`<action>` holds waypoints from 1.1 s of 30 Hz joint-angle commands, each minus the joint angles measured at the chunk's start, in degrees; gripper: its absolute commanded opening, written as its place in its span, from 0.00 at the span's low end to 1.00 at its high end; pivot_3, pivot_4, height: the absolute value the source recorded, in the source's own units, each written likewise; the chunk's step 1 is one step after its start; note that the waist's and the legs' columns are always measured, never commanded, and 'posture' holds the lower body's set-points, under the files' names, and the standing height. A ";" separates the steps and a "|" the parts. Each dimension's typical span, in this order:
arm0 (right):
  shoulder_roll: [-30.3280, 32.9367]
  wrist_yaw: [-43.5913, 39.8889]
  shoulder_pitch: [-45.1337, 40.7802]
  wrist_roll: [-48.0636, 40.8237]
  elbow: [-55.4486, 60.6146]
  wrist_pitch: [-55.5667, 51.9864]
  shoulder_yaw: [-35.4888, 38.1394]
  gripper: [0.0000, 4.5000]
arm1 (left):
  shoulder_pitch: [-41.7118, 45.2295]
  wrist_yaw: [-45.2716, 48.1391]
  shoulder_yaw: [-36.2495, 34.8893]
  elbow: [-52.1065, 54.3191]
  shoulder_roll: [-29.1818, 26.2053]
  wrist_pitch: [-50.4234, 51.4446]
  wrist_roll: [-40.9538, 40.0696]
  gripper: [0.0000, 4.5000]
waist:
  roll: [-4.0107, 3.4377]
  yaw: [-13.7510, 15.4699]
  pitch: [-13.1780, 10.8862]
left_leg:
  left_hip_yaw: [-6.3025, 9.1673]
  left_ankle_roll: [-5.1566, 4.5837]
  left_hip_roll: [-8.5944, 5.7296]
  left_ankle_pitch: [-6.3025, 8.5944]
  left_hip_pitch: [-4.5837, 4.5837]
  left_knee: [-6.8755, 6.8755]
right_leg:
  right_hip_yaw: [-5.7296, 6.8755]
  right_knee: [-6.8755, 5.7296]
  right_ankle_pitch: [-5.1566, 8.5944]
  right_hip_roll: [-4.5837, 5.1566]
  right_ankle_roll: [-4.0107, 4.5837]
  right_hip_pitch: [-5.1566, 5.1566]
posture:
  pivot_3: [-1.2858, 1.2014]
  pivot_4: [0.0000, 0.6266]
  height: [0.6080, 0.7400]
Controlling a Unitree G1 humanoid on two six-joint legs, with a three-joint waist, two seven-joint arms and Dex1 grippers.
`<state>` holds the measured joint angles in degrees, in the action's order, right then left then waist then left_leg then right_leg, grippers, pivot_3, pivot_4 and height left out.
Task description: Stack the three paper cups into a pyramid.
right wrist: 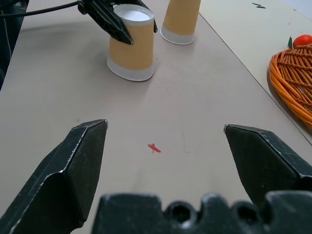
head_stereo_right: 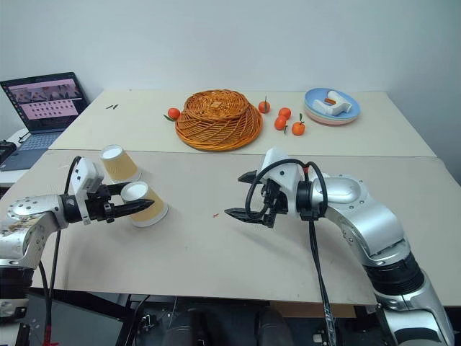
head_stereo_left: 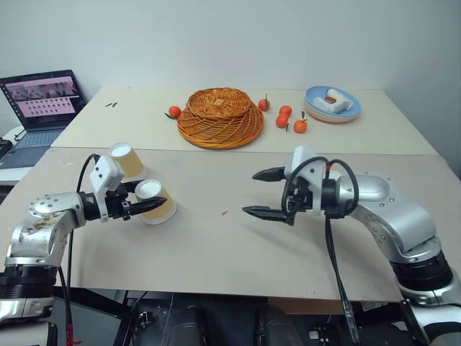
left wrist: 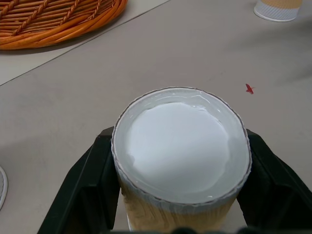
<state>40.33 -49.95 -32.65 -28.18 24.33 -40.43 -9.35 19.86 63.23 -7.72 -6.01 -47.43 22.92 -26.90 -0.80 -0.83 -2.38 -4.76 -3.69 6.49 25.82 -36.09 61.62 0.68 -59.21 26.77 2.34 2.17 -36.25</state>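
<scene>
I have the left gripper [head_stereo_left: 148, 205] closed on the near cup [head_stereo_left: 156, 201], its fingers [left wrist: 90, 185] pressed to either side just below the white upturned base. The cup stands upside down on the surface [head_stereo_left: 216, 245], rim down, well in front of the basket [head_stereo_left: 220, 117] and off to its left. A second cup [head_stereo_left: 127, 161] stands inverted just behind the held one, a little nearer the basket, the two close but apart. The third cup stands off to the right, by the right gripper. The right gripper [head_stereo_right: 245, 194] hangs empty, fingers spread wide, in front of the basket over a small red fleck [right wrist: 154, 147]. I judge this the first pick (grip just made). Next I need to lift without crushing the paper and set the cup touching its neighbour for the base row.
</scene>
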 commanded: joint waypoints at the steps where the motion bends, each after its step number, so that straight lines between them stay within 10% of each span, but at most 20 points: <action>1: 0.57 0.19 -0.24 -0.01 1.48 0.23 2.11 1.00 | 1.57 0.04 0.07 1.03 0.20 -0.01 0.35 0.58 | 0.00 0.01 0.00 | 0.00 0.00 -0.01 0.00 0.00 0.00 | 0.00 0.01 0.00 0.00 0.00 0.00 | 0.52 0.24 0.13; 10: 0.24 0.76 -1.54 1.95 -0.83 1.08 1.47 1.00 | 10.78 1.66 7.50 7.61 7.62 3.21 -1.71 0.58 | 0.01 0.68 -0.01 | -0.02 0.01 -0.10 -0.02 -0.04 0.06 | -0.08 0.02 0.00 0.01 -0.01 0.09 | 0.52 0.24 0.13; 28: -0.02 3.00 -2.46 2.80 -0.39 -0.58 3.87 1.00 | 21.27 5.10 21.50 -12.26 25.65 -10.54 11.05 0.58 | 0.01 0.57 -0.02 | 0.20 -0.12 -0.56 -0.05 -0.04 0.19 | -0.58 -0.23 0.21 0.09 -0.40 0.10 | 0.52 0.24 0.13; 33: -0.16 3.15 -2.42 2.57 -0.57 -0.60 4.09 1.00 | 21.12 5.44 20.27 -9.75 24.82 -9.80 10.19 0.99 | 0.03 0.63 -0.03 | 0.20 -0.13 -0.62 -0.05 -0.03 0.16 | -0.63 -0.13 0.21 0.08 -0.41 0.11 | 0.52 0.24 0.13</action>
<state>39.84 -47.24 -34.53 -25.05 22.07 -41.09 -7.79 40.22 68.44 13.47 -18.01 -21.96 12.90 -16.59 -0.77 -0.19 -2.41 -4.55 -3.82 5.87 25.78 -36.12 61.78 0.05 -59.34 26.99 2.40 1.76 -36.14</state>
